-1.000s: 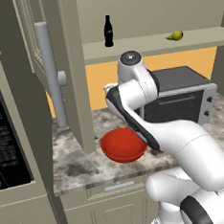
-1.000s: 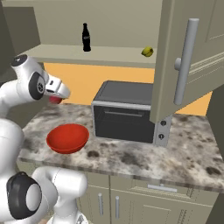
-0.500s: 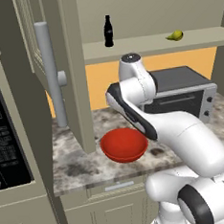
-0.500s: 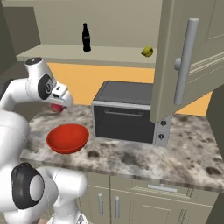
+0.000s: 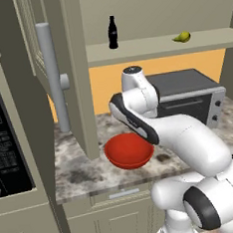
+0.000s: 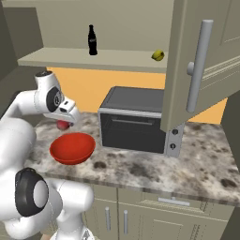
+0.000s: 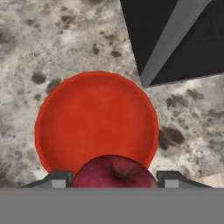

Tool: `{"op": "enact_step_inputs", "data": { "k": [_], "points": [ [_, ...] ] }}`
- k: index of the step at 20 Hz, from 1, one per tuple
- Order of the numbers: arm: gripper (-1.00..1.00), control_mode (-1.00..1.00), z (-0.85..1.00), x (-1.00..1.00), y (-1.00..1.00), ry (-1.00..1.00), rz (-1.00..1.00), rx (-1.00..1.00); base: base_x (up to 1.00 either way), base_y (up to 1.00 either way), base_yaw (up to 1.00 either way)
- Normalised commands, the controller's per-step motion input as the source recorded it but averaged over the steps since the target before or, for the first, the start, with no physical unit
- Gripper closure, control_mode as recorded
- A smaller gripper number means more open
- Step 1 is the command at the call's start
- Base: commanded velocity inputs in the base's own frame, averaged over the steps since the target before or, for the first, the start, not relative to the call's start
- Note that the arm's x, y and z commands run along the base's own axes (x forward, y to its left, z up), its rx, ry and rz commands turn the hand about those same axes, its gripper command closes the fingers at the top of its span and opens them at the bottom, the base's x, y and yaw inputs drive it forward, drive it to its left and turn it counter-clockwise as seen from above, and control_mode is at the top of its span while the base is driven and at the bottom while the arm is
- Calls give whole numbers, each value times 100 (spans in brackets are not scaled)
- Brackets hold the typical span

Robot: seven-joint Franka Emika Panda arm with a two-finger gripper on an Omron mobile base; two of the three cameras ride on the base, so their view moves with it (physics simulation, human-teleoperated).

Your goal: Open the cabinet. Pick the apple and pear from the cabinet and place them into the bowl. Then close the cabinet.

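The tool (image 7: 112,180) pinches the apple (image 7: 114,171) above the red bowl (image 7: 94,118), near its 6 o'clock rim; released here, it might roll out onto the counter (image 7: 52,39).

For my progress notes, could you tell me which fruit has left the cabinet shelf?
The apple, dark red, held in the gripper above the bowl; the pear lies on the shelf.

Bowl (image 7: 96,127) below is bare; oven (image 6: 136,119) flanks its right.
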Motion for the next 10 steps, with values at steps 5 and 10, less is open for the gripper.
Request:
{"op": "enact_step_inputs", "data": {
  "k": [5,10],
  "points": [
    [100,-100,-51,1,0,0,0,0,0,0,0],
    [100,-100,-34,4,0,3,0,0,0,0,0]
  ]
}}
